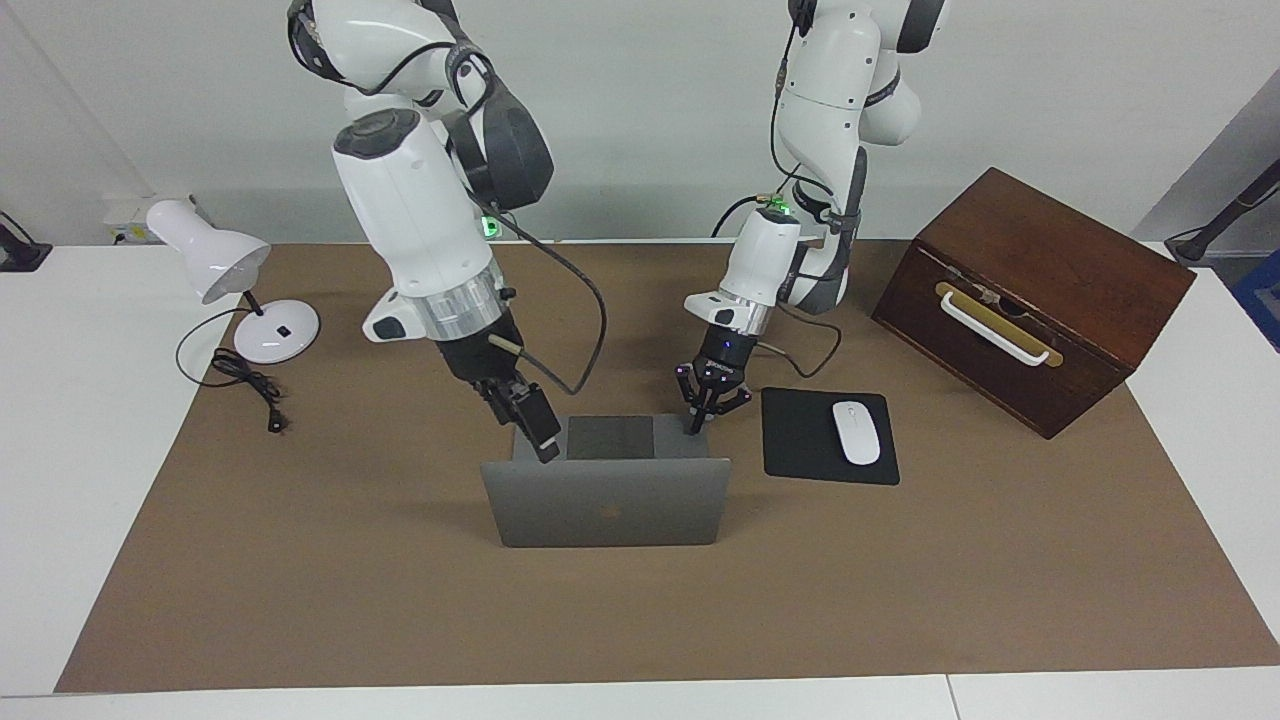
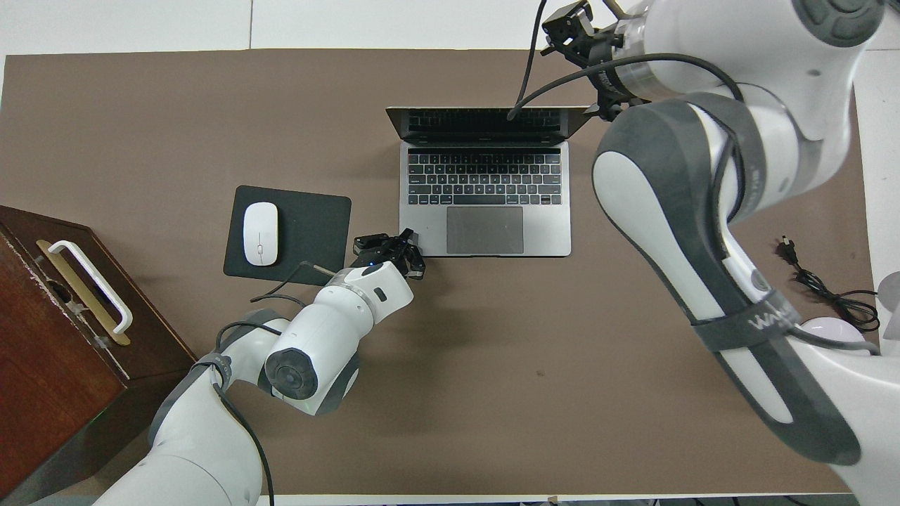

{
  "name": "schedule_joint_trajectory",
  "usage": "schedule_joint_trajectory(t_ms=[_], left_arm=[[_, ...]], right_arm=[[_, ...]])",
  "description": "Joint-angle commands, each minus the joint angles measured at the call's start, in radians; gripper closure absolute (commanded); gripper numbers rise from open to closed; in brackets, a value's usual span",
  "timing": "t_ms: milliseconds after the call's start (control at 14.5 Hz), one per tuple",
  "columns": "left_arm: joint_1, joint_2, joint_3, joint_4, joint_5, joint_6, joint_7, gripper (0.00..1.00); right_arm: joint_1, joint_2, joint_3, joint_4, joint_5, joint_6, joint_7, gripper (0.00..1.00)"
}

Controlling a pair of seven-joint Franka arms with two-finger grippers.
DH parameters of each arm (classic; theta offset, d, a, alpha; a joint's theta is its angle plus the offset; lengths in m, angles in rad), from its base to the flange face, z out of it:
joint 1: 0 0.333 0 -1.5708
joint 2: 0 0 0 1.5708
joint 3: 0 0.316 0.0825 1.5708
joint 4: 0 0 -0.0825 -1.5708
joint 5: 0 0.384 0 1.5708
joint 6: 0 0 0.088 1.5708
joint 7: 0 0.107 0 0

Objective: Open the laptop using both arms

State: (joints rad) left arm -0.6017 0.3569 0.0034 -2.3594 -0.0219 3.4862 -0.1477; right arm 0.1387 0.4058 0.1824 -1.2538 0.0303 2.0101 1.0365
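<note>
The silver-grey laptop (image 1: 605, 505) (image 2: 485, 235) stands open, its lid about upright with the logo turned away from the robots. The keyboard and dark trackpad show in the overhead view. My left gripper (image 1: 696, 424) (image 2: 405, 239) is shut, its tips pressed down on the base's corner nearest the robots, toward the left arm's end. My right gripper (image 1: 546, 448) (image 2: 601, 109) hangs by the lid's top corner toward the right arm's end. It is open and holds nothing; whether it touches the lid I cannot tell.
A black mouse pad (image 1: 800, 445) with a white mouse (image 1: 856, 432) lies beside the laptop toward the left arm's end. A brown wooden box (image 1: 1030, 290) stands past it. A white desk lamp (image 1: 230, 270) and its cable (image 1: 250, 385) sit at the right arm's end.
</note>
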Motion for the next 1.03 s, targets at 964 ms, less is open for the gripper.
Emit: schedule_joint_trajectory(t_ms=[964], left_arm=[[0.089,-0.257,0.015,0.262,-0.010,-0.852,-0.055,1.00]], right_arm=[[-0.085,-0.351,-0.275,-0.265,-0.066,-0.259,-1.145,0.00]])
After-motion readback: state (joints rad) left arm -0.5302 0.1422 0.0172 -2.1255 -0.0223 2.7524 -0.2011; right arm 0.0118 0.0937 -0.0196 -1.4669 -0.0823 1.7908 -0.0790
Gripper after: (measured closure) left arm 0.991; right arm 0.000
